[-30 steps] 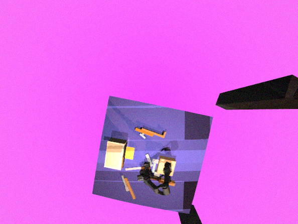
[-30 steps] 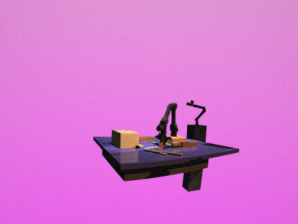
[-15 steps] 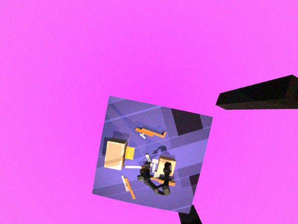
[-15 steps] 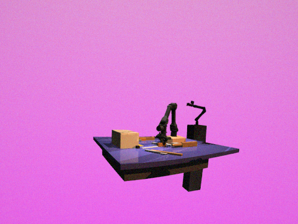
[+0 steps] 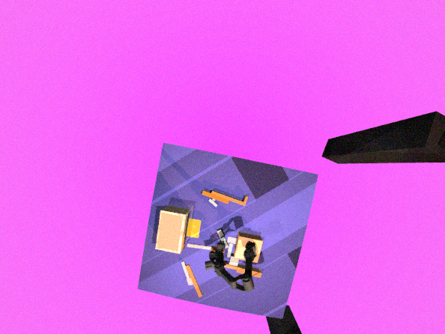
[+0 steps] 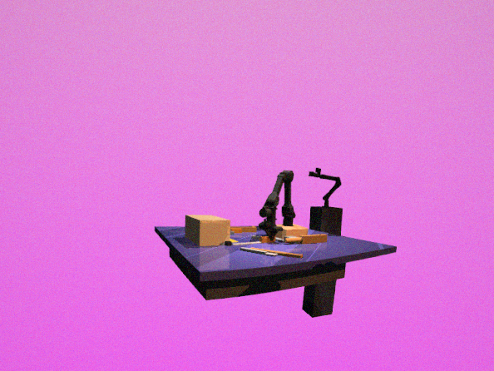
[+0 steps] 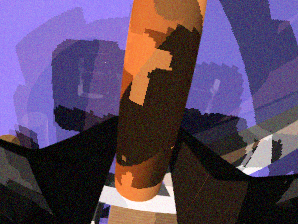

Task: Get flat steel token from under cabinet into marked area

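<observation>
The tan cabinet (image 5: 171,231) (image 6: 214,231) stands at the left of the table. The yellow marked area (image 5: 194,228) (image 6: 234,240) lies against its front. My gripper (image 5: 214,249) (image 6: 269,239) (image 7: 146,127) is shut on the orange handle (image 7: 161,65) of a long tool, low over the table. The tool's pale shaft (image 5: 198,246) (image 6: 249,243) points toward the cabinet, beside the marked area. Its dark tip (image 6: 228,243) shows near the cabinet's front lower corner; whether it reaches under cannot be told. The token and the vent slots cannot be made out.
An orange and white tool (image 5: 192,278) (image 6: 272,252) lies on the near side of the table (image 5: 240,303). Orange pieces (image 5: 225,198) and a small white piece (image 5: 213,202) lie on the other side. Pale and orange pieces (image 5: 231,247) (image 5: 255,272) lie around the tan base block (image 5: 242,243) (image 6: 296,230).
</observation>
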Available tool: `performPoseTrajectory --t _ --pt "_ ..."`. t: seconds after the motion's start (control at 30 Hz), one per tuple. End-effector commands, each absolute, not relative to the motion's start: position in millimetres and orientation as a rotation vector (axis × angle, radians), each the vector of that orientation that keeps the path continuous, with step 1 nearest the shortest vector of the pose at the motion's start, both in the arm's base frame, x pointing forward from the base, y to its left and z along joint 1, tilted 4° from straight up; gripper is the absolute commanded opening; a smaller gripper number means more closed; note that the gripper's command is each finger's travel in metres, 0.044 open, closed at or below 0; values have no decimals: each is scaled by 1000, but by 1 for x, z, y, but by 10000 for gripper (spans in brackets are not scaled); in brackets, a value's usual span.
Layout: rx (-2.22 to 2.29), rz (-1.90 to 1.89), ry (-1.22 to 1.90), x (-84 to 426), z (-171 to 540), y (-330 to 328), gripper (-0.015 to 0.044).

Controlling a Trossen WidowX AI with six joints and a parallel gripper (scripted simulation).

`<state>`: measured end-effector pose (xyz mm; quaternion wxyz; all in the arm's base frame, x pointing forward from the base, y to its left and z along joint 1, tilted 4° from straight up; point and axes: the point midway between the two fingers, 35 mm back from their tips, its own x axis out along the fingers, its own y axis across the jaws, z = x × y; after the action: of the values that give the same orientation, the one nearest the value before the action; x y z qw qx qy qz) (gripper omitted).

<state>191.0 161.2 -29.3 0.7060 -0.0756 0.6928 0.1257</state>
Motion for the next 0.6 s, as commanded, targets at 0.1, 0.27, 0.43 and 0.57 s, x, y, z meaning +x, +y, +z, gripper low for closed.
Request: performPoseTrajectory --t 0.1,0.27,0.43,0.57 --pt "-121 234 1543 191 -28 161 0" --pt "-90 204 1547 191 -28 161 0" --pt "-58 173 1550 191 -28 161 0" --pt "-47 161 1552 192 -28 161 0"
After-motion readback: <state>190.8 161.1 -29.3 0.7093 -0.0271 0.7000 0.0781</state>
